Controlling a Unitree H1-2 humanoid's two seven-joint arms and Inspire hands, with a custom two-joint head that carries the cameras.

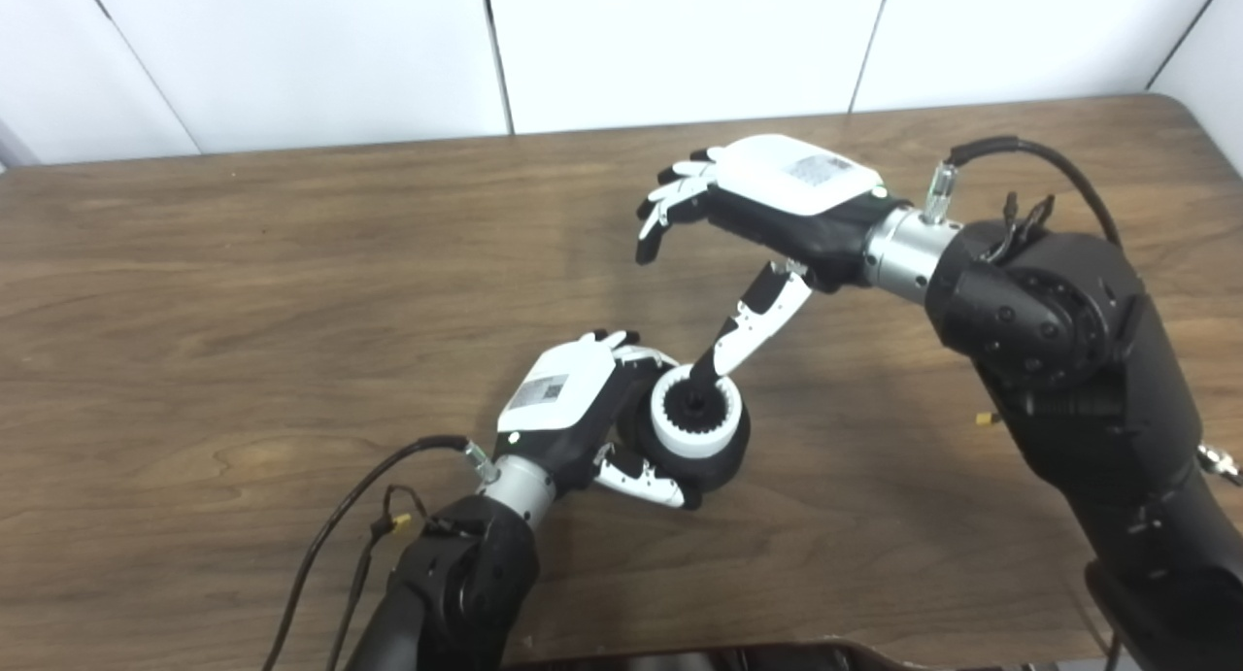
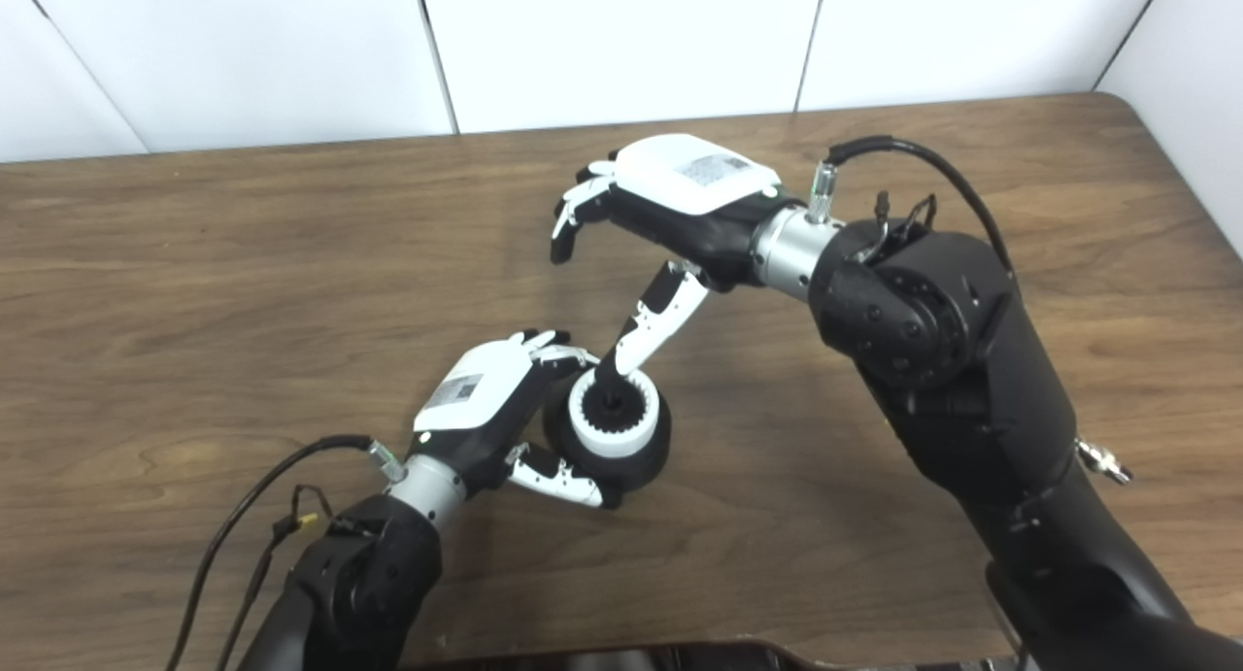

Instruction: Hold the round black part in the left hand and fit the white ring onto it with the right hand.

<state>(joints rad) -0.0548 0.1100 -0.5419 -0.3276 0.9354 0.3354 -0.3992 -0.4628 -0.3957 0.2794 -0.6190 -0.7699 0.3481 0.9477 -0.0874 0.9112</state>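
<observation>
Round black part (image 1: 714,457): rests on the wooden table (image 1: 243,292), near its front middle, clasped by the left hand (image 1: 573,409), fingers wrapped round its far side and thumb along the near side.

White ring (image 1: 694,414): sits on top of the black part, toothed inside, apparently seated or nearly so; whether fully home cannot be told.

Right hand (image 1: 767,200): hovers above and behind the part, fingers spread and holding nothing; its thumb (image 1: 753,321) reaches down with the tip at the ring's centre hole.

Step in hand, as judged: pressing the ring down. Advice: keep the left clasp firm, push straight down, evenly, so the ring does not tilt or jam.
</observation>
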